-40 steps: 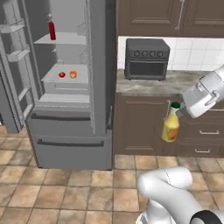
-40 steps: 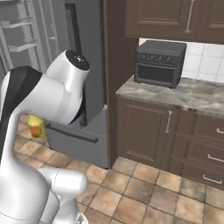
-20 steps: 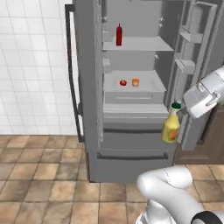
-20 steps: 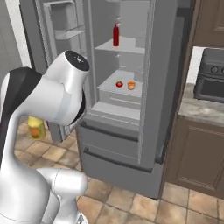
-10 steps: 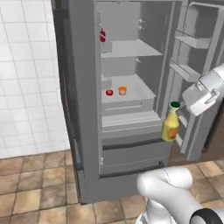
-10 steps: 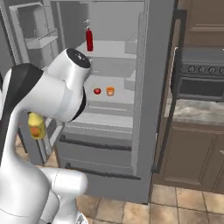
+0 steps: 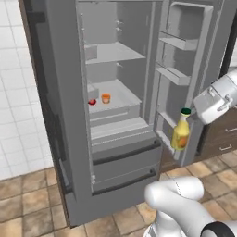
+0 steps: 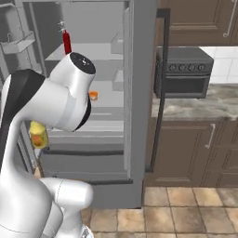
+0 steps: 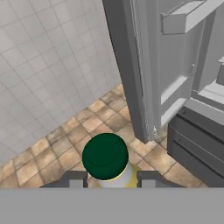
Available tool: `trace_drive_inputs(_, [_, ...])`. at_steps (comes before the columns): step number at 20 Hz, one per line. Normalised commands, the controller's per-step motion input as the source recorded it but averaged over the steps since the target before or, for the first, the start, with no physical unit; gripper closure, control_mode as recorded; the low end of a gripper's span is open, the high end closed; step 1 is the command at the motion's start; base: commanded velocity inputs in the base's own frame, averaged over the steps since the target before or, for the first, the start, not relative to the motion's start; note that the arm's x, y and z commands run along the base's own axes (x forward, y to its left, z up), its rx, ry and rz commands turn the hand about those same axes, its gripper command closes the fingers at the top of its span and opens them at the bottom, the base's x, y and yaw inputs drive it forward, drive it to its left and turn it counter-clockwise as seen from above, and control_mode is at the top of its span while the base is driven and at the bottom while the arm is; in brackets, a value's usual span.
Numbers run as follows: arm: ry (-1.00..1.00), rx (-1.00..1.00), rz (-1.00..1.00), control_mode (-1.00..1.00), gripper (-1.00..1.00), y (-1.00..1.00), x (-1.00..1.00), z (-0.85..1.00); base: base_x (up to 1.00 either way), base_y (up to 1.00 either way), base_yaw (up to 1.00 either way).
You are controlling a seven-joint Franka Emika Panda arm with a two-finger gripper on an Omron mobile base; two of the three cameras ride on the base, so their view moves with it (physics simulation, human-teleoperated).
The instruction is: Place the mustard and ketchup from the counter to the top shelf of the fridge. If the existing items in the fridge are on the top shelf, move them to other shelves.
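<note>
no readable text, labels, brands or numbers anywhere

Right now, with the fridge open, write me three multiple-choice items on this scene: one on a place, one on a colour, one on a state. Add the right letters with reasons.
1. Where does the red ketchup bottle stand?
A. on the top shelf of the fridge
B. on the tiled floor
C. on the counter beside the toaster oven

2. What colour is the cap of the mustard bottle?
A. red
B. white
C. dark green

3. What is the hand doing?
A. hanging open over the counter
B. shut on the mustard bottle
C. pulling the freezer drawer

Answers:
1 A: the right base view shows the red bottle upright on the uppermost shelf.
2 C: the hand view looks down on a dark green round cap.
3 B: both finger tips sit against the bottle's neck, and it hangs clear of the floor.
</note>
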Motion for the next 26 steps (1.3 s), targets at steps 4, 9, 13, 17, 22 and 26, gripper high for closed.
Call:
trace_drive_inputs(4, [0.0, 0.0, 0.0, 1.0, 1.0, 0.0, 0.0, 0.0, 0.4, 0.47, -0.18])
trace_drive_inputs(9, [0.0, 0.0, 0.0, 1.0, 1.0, 0.0, 0.0, 0.0, 0.65, 0.52, -0.11])
trace_drive_inputs(13, [0.0, 0.0, 0.0, 1.0, 1.0, 0.0, 0.0, 0.0, 0.71, 0.28, -0.07])
trace_drive_inputs(17, [0.0, 0.0, 0.0, 1.0, 1.0, 0.0, 0.0, 0.0, 0.65, 0.04, 0.0])
trace_drive_inputs(22, [0.0, 0.0, 0.0, 1.0, 1.0, 0.0, 0.0, 0.0, 0.45, 0.0, 0.0])
trace_drive_inputs(26, [0.0, 0.0, 0.0, 1.0, 1.0, 0.0, 0.0, 0.0, 0.48, 0.0, 0.0])
